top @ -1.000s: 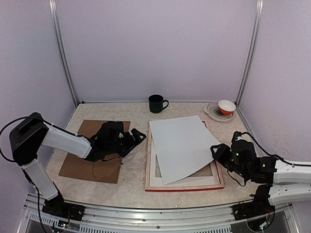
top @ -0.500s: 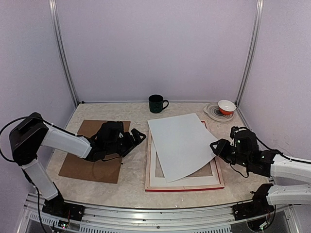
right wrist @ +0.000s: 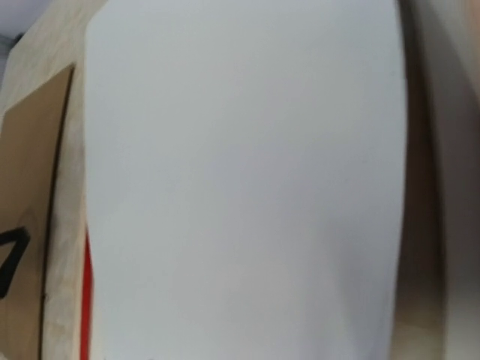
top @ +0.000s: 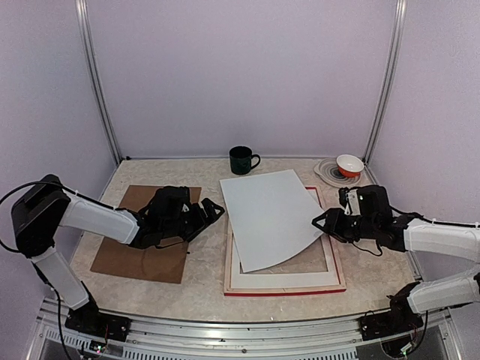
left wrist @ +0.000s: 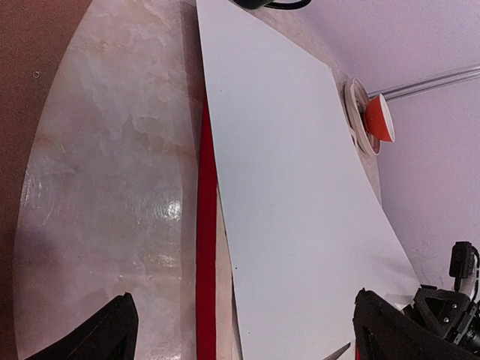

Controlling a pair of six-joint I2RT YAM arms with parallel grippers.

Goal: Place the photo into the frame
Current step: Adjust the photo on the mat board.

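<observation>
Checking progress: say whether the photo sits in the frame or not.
Not in: the photo lies skewed across the frame, its far-left corner past the rim.

I can't read any text, label, brand or number in any of my views. The photo (top: 270,217) shows me only its plain white back, and the dark mug (top: 241,160) near the far edge of the table (top: 204,270) carries no marking I can make out.
</observation>
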